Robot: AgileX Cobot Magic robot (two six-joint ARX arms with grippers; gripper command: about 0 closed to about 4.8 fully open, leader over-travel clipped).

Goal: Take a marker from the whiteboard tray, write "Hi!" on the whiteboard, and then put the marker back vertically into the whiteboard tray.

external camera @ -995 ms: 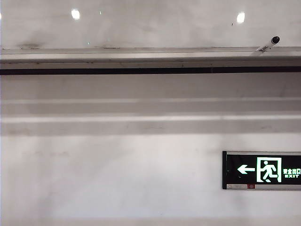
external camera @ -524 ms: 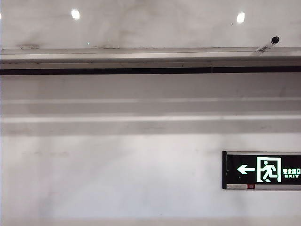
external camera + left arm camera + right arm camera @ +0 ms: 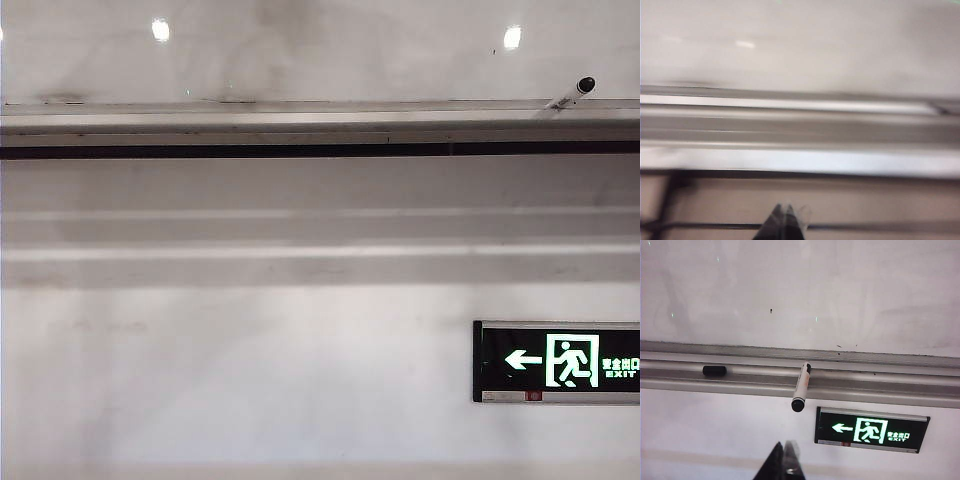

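Lying across the whiteboard tray [image 3: 880,382], the marker [image 3: 801,386] has its long axis crosswise to the ledge, not along it: the black cap end sticks out over the tray's front lip w/ the exit sign [image 3: 871,430] just beside it on the wall, and the other end rests in the tray channel near the whiteboard [image 3: 790,295]. In the exterior view the same marker [image 3: 571,94] shows far right on the tray [image 3: 250,125], tilted, black end up and outward, whiteboard [image 3: 330,50] behind it. A second dark, short object [image 3: 714,371] lies along the tray channel, well apart from the marker; what it is can't be told.

Right gripper [image 3: 786,460]: tips pressed together, holding nothing, hanging in front of the wall under the tray, near the marker's cap end but not touching. Left gripper [image 3: 785,222]: picture badly blurred, tips seem together, nothing seen btwn them, in front of the wall under the tray [image 3: 800,160].

Room: tray runs the whole width of every view, long bare stretches either side of the marker. Whiteboard [image 3: 815,45] surface over the tray is open. Exit sign [image 3: 556,361] sits on the wall under the tray's right part.
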